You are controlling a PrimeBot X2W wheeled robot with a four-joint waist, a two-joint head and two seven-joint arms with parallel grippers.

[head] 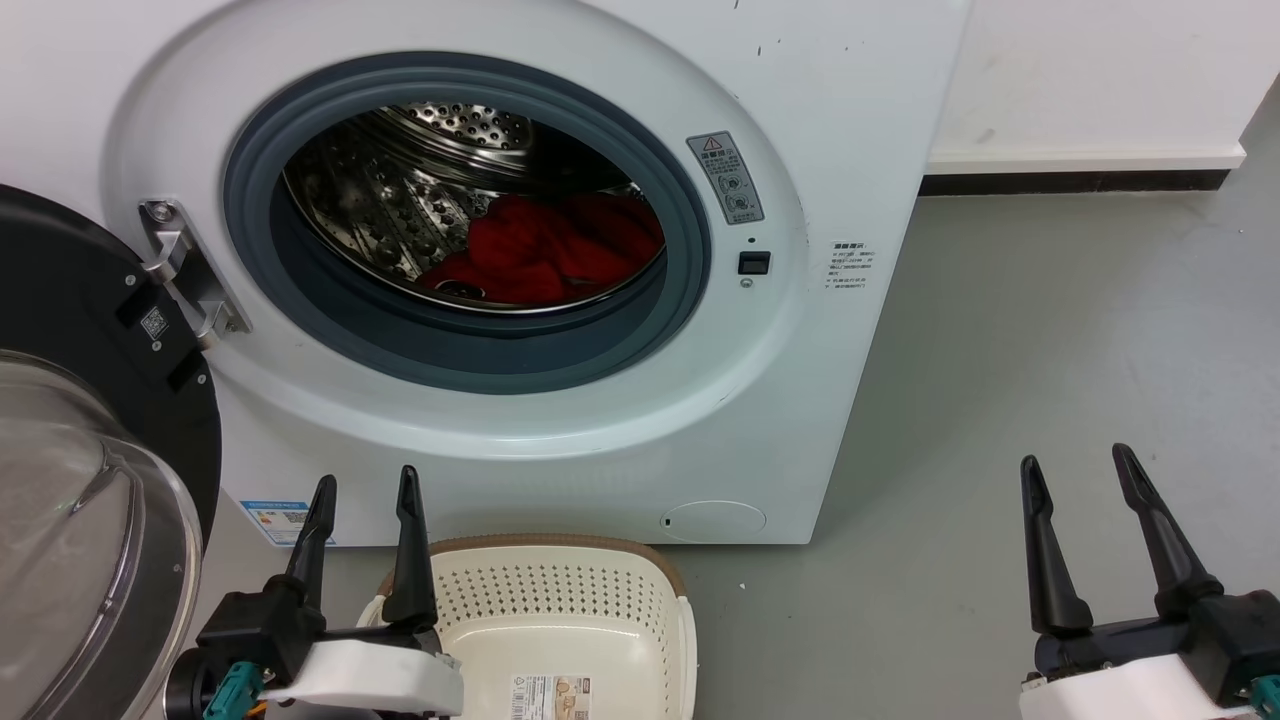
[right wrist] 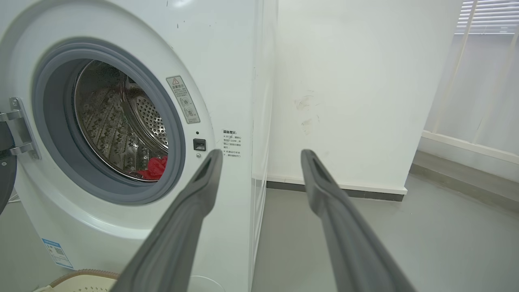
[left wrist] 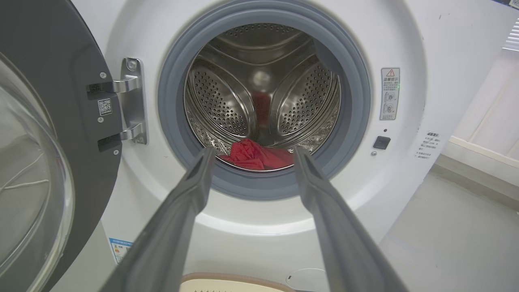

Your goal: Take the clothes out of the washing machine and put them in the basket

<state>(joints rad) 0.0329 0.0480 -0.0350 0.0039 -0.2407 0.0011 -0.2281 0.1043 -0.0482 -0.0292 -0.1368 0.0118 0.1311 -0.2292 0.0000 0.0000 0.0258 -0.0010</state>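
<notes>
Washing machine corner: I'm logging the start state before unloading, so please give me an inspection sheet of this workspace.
Surface: grey floor, smooth.
Job's things: washing machine with door swung open; red garment low in the drum; basket on the floor before the machine, empty.
Clutter: nothing seen.
Grippers: left gripper open by the basket's left side; right gripper open over the floor; both hold nothing.
Cables: teal connector at the left gripper's base; no loose cable seen.
Surroundings: white wall, dark skirting, window blind.

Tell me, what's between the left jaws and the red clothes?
In the left wrist view, just open air and the grey door ring of the washing machine; the red clothes lie past it in the drum.
</notes>
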